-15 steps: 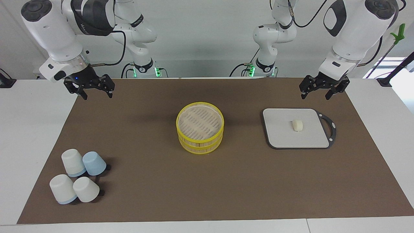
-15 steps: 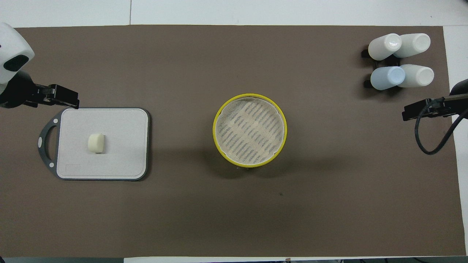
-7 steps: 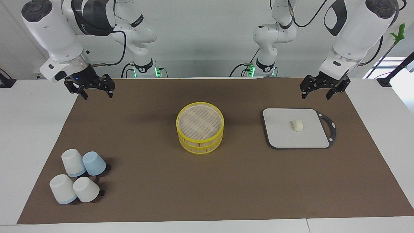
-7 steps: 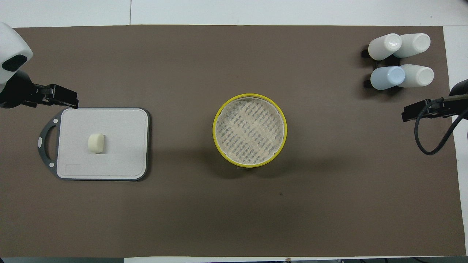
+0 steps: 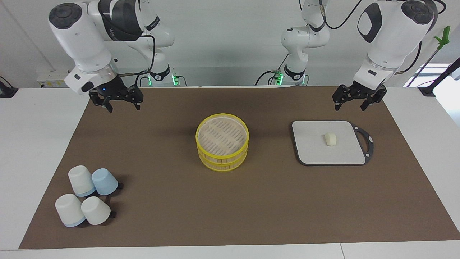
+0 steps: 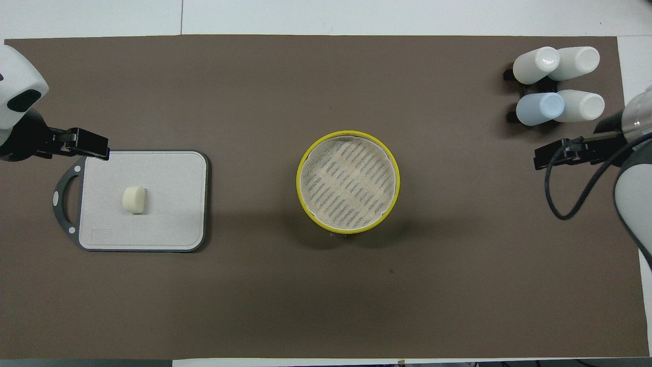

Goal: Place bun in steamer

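On grey board (image 5: 312,144), unlabelled bun (image 5: 330,139); steamer (image 5: 222,146) lidded

White table (image 5: 43,144) covered by brown mat (image 5: 251,201). On mat: steamer (image 5: 222,146) mid-table, grey board (image 5: 330,142) toward left arm's end, four upturned cups (image 5: 86,196) toward right arm's end.

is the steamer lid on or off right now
On. The steamer shows two stacked yellow rims, and the slatted lid covers its top. The bun lies outside on the grey board.

Bright, even light from above; soft shadows beside the steamer (image 6: 348,181); both views sharp.
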You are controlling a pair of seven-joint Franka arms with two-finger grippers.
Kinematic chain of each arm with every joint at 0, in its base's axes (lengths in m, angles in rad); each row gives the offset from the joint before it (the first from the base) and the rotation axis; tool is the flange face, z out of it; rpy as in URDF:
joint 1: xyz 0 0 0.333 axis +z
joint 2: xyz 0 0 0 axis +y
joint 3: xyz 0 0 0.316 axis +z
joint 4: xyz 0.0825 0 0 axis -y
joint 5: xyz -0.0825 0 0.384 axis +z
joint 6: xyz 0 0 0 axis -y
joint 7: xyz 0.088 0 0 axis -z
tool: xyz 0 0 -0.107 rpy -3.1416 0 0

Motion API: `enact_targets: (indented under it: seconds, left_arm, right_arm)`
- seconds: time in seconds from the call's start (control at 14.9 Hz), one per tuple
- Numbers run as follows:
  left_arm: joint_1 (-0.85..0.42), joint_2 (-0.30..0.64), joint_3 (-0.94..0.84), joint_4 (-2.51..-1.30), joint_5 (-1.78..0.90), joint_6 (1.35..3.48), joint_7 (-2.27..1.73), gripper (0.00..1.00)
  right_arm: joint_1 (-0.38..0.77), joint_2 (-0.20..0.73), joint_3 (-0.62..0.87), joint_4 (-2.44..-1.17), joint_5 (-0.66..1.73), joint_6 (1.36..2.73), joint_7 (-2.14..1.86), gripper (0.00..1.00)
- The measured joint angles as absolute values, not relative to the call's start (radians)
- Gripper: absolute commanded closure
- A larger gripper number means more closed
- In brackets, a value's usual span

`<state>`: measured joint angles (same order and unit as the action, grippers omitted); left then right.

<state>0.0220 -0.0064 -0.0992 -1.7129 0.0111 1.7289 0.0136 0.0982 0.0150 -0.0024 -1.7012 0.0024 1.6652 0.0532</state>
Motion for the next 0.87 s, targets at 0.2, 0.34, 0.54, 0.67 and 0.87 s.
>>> enact_targets:
  seconds: [0.2, 0.34, 0.54, 0.67, 0.87]
  left_arm:
    - [0.04, -0.053, -0.096, -1.89, 0.011, 1.866, 0.014, 0.0]
    - [0.044, -0.061, -0.096, -1.961, 0.011, 1.919, 0.014, 0.0]
    - [0.054, -0.06, -0.095, -2.041, 0.011, 2.005, 0.014, 0.0]
    - [0.062, -0.059, -0.095, -2.108, 0.011, 2.088, 0.014, 0.0]
    - [0.065, -0.041, -0.094, -2.169, 0.011, 2.144, 0.014, 0.0]
  right_arm:
    - [0.211, 0.081, 0.002, -1.654, 0.003, 1.689, 0.228, 0.0]
    - [0.276, 0.128, 0.003, -1.618, 0.005, 1.714, 0.336, 0.0]
    - [0.362, 0.188, 0.004, -1.587, 0.019, 1.754, 0.469, 0.0]
    - [0.414, 0.244, 0.004, -1.531, 0.021, 1.756, 0.541, 0.0]
    - [0.483, 0.343, 0.004, -1.42, 0.021, 1.756, 0.65, 0.0]
